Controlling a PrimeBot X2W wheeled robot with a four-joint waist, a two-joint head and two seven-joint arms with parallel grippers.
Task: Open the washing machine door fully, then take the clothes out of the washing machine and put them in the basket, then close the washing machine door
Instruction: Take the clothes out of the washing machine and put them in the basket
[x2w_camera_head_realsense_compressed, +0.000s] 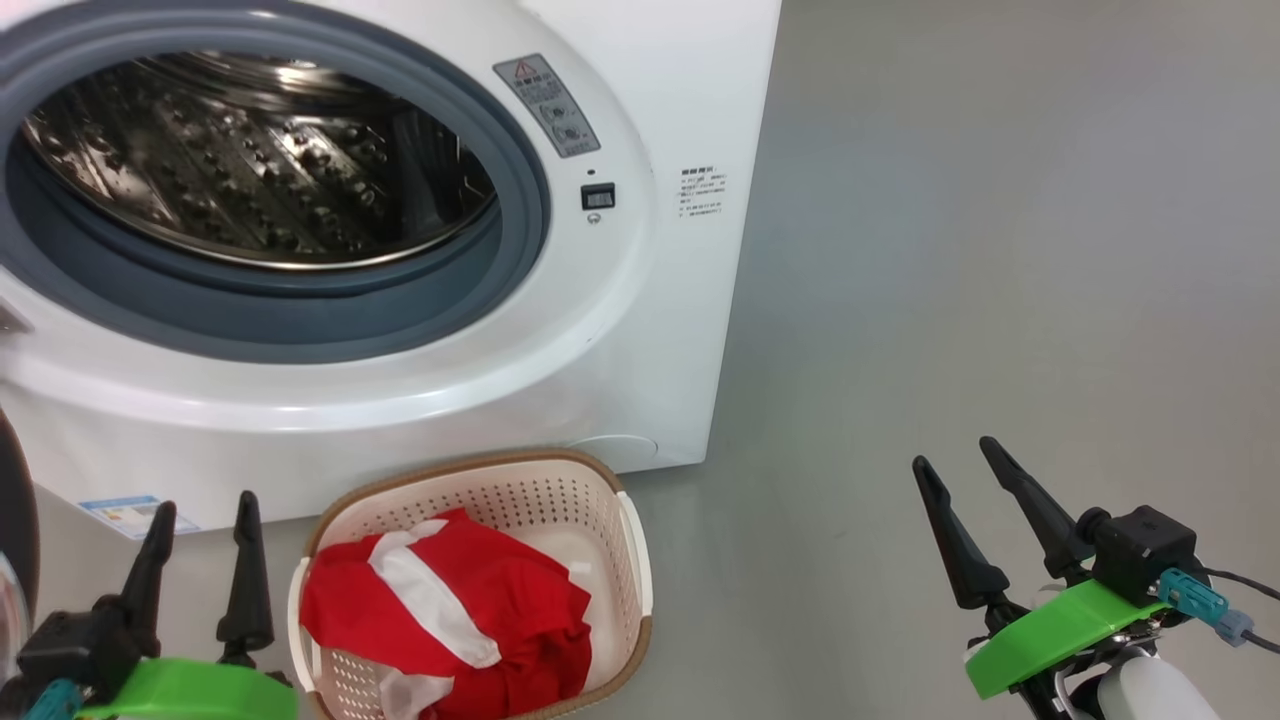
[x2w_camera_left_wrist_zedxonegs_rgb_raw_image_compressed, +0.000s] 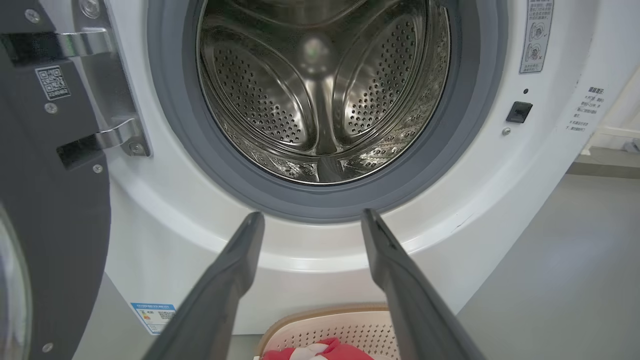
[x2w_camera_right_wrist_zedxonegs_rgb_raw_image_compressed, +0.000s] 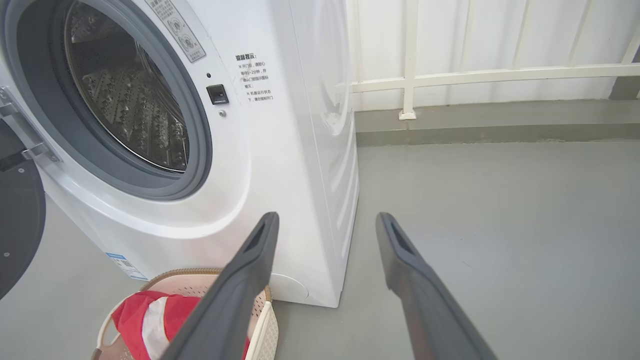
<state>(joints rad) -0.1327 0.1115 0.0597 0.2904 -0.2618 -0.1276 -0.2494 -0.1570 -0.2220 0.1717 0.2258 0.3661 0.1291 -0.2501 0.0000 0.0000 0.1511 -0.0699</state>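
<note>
The white washing machine (x2w_camera_head_realsense_compressed: 650, 330) stands open, and its steel drum (x2w_camera_left_wrist_zedxonegs_rgb_raw_image_compressed: 320, 90) shows bare metal. The black-rimmed washing machine door (x2w_camera_left_wrist_zedxonegs_rgb_raw_image_compressed: 45, 210) hangs swung out at the left on its hinge. On the floor in front sits the cream basket (x2w_camera_head_realsense_compressed: 610, 500) with the red, white-striped clothes (x2w_camera_head_realsense_compressed: 470, 610) lying inside. My left gripper (x2w_camera_head_realsense_compressed: 203, 505) is open just left of the basket and holds nothing. Over bare floor to the basket's right, my right gripper (x2w_camera_head_realsense_compressed: 955, 450) is open too, with nothing between its fingers.
Grey floor (x2w_camera_head_realsense_compressed: 1000, 250) stretches to the right of the machine. A white railing and wall (x2w_camera_right_wrist_zedxonegs_rgb_raw_image_compressed: 475, 75) stand behind, beyond a low grey kerb. A blue label (x2w_camera_head_realsense_compressed: 130, 515) marks the machine's lower front.
</note>
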